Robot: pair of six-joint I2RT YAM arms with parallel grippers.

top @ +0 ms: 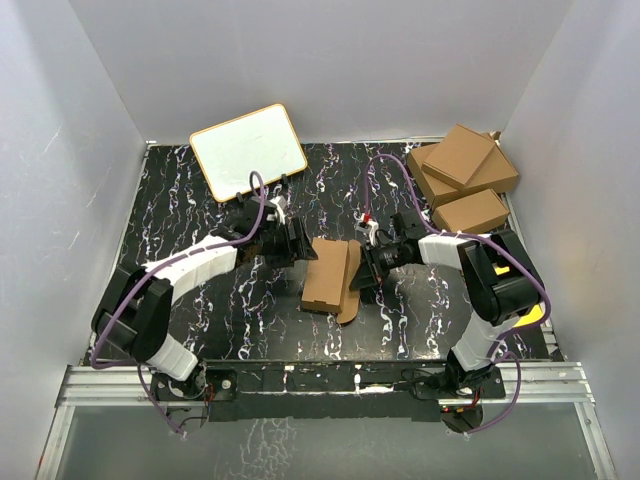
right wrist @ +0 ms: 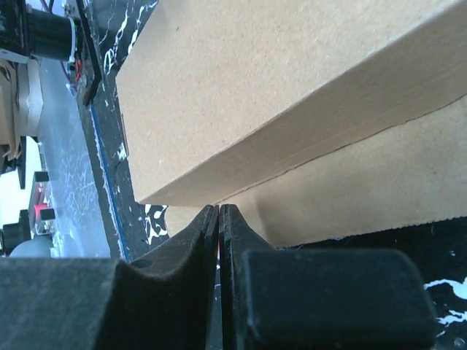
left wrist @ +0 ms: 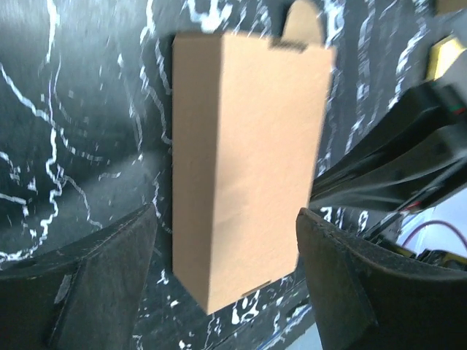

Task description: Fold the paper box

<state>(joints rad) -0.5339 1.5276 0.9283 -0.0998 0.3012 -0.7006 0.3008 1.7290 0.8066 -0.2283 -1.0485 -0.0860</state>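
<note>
Black and matte, the left fingers (left wrist: pixel 102 281) stand well apart, with the paper box (left wrist: pixel 248 168) lying between them and touching neither. Set like that, they look placed to frame the carton for a squeeze or a nudge rather than to carry it, so it rests by its own weight on the dark marbled bench (left wrist: pixel 87 109). The right fingers (right wrist: pixel 197 292) are pressed together with nothing visible between them. Their tips sit just under the box's lower long edge, where a loose flap (right wrist: pixel 379 182) spreads flat on the bench beyond them. Closed, they make 1 narrow blade, which I judge better suited to steadying the box or pushing a flap than to gripping. The box itself is plain, unprinted brown card, already raised into a slim rectangular sleeve with crisp long creases and a flat upper face. A rounded tab (left wrist: pixel 303 22) pokes out at the end farthest from the left fingers, not tucked in, so the ends probably remain to be closed. From above, the box lies between the 2 sets of fingers. Far beyond them, at the back of the bench, a white board with a pale rim (top: pixel 248 150) and 3 larger cartons (top: pixel 465 170) sit well apart from the work.
</note>
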